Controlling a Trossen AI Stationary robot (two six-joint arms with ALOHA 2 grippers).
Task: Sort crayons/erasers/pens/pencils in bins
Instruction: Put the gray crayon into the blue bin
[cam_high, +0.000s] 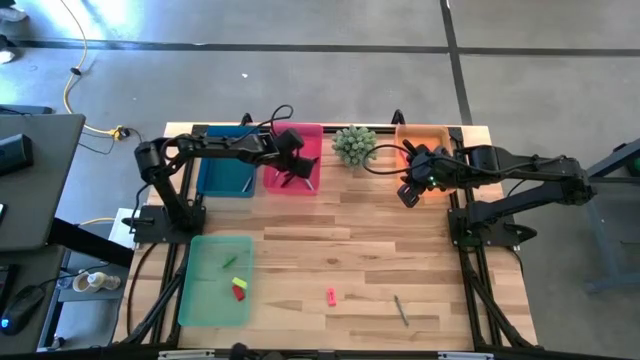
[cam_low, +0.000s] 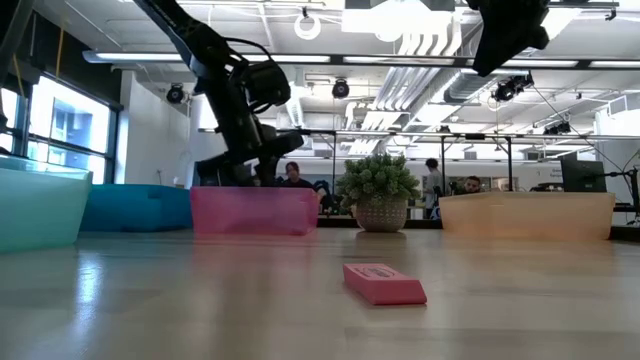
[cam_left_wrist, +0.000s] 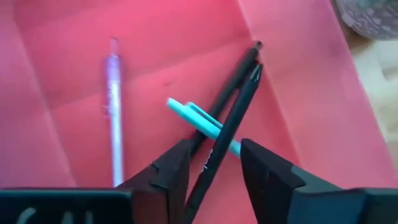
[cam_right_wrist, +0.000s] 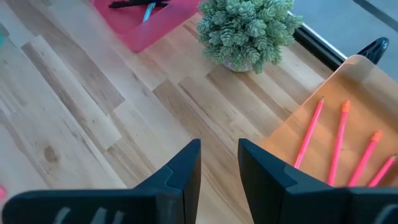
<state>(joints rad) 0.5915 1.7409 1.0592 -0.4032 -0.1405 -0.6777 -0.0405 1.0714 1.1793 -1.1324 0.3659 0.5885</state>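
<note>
Pale-green bin (cam_high: 196, 300), left front of the table: it holds a short red eraser (cam_high: 239, 292) with a yellow one touching it, and a thin green piece nearer its back wall.

Teal-blue bin (cam_high: 212, 180), back left: contents not legible from above.

Pink bin (cam_high: 275, 178), just beside the teal one: the left gripper (cam_high: 293, 172) hangs directly over it. In the left wrist view the left gripper (cam_left_wrist: 214, 165) has its fingers parted, with a black pen (cam_left_wrist: 224, 134) lying in the gap, apparently on the bin floor, not clamped. A second black pen, a light blue pen (cam_left_wrist: 196, 118) and a clear pen (cam_left_wrist: 113, 102) lie beside it. Judgement: this delivery looks complete.

Table centre front: one pink eraser (cam_high: 331, 296) lies loose on the boards, its long axis running front to back. To its right lies a thin dark stick (cam_high: 401, 310), slanted. Both are well apart from either gripper.

Orange bin (cam_high: 432, 140), back right: pink-orange sticks (cam_right_wrist: 339, 143) lie inside. The right gripper (cam_high: 410, 192) hovers at its front left corner, fingers partly open, holding nothing.

Governing relation: both loose items lie toward the table front from the right gripper, which is the nearer hand and is free. The eraser belongs in the pale-green bin, on the left arm's side.
</note>
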